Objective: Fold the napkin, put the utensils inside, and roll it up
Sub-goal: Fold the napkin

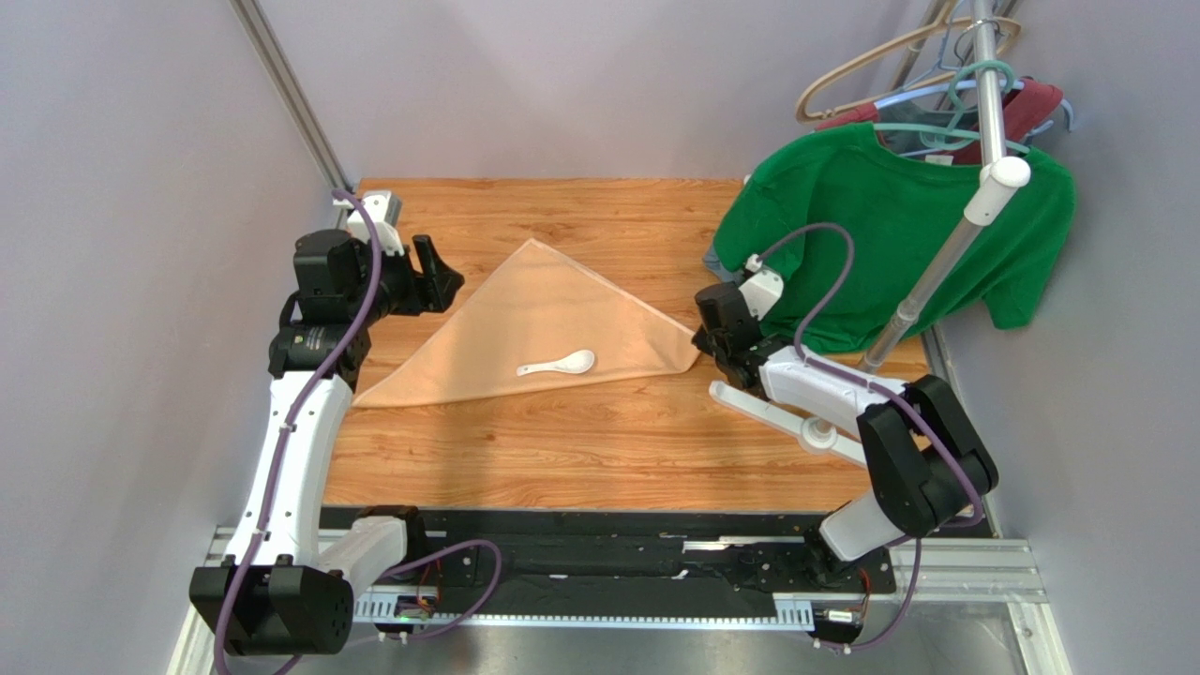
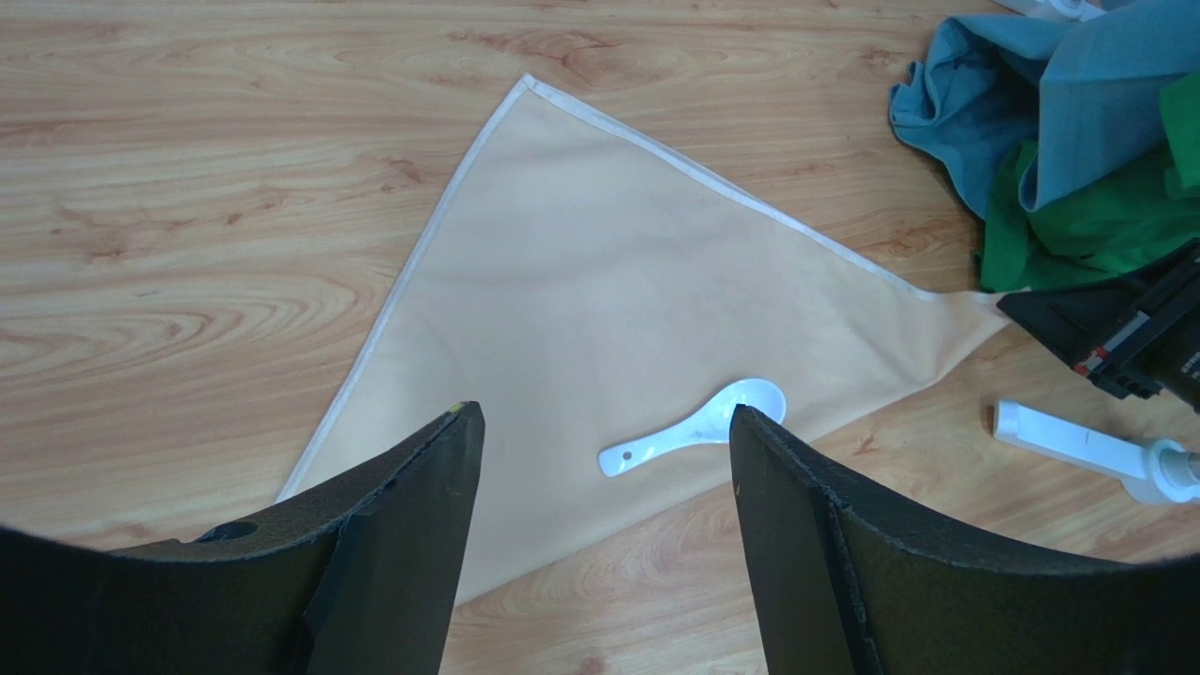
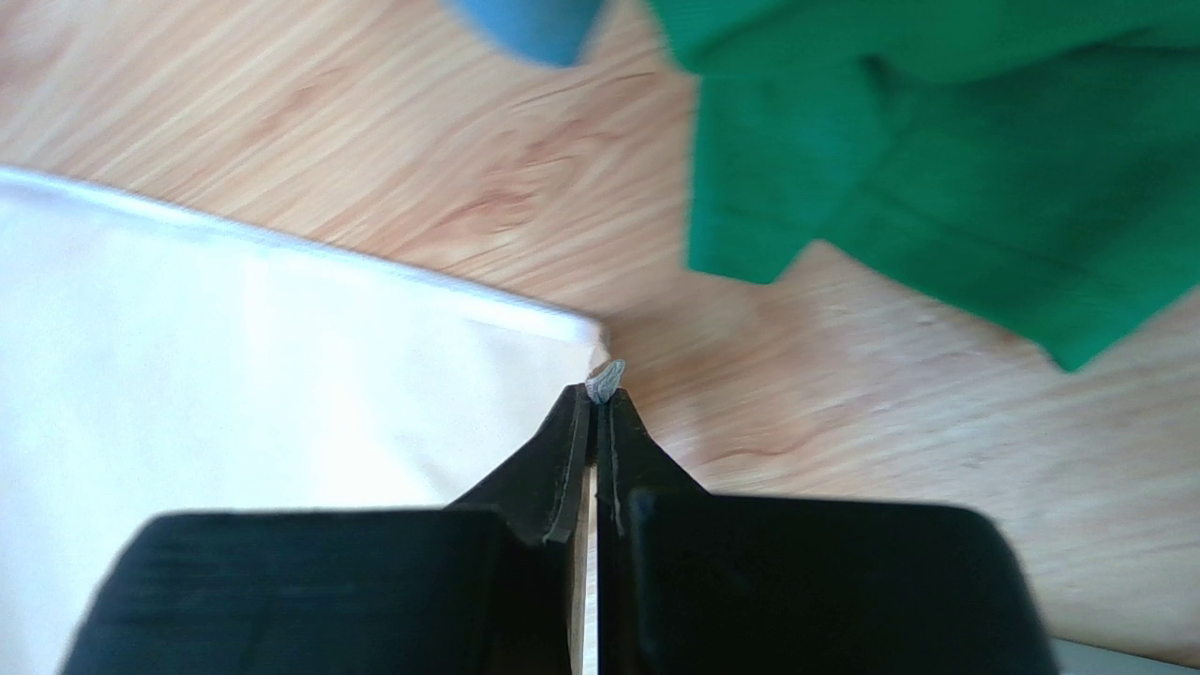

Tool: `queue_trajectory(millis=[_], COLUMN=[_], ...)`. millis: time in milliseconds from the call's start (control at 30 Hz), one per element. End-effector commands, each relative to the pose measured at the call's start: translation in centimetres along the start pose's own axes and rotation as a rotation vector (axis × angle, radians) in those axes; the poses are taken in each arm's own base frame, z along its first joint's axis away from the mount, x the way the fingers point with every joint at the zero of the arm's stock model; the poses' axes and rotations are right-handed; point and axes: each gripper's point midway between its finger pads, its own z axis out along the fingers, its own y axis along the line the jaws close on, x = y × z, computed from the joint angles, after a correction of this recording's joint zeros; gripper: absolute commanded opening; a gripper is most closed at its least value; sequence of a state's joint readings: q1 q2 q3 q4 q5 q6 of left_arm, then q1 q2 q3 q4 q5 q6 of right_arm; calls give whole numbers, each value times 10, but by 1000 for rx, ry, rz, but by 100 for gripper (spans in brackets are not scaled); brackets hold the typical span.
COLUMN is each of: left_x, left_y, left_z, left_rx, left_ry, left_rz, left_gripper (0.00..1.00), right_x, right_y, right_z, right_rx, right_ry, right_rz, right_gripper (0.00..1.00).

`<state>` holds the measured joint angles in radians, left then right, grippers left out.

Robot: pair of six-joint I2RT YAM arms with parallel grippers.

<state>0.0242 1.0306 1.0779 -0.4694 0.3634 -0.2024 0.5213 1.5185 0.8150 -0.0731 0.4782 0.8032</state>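
Left fingers (image 2: pixel 402 549) spread wide, empty, by folded napkin (image 1: pixel 542 317) left edge. Right fingers (image 3: pixel 561 457) pinched on its right corner, looks like. Spoon (image 1: pixel 559 364) lies on napkin, handle toward left arm.

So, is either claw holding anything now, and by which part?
The right claw pinches the napkin by the tip of its right corner. The left claw is open and holds nothing.
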Motion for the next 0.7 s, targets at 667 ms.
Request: queue_trajectory(millis=[667], left_x=[-13], left_y=[-6], left_z=[-3], left_rx=[26], left_ry=[-55], left_rz=[8], left_gripper=[73], right_x=[52], right_y=[224], right_z=[-59], right_rx=[-581], right_ry=[84], right_rz=[3], right_gripper=[0])
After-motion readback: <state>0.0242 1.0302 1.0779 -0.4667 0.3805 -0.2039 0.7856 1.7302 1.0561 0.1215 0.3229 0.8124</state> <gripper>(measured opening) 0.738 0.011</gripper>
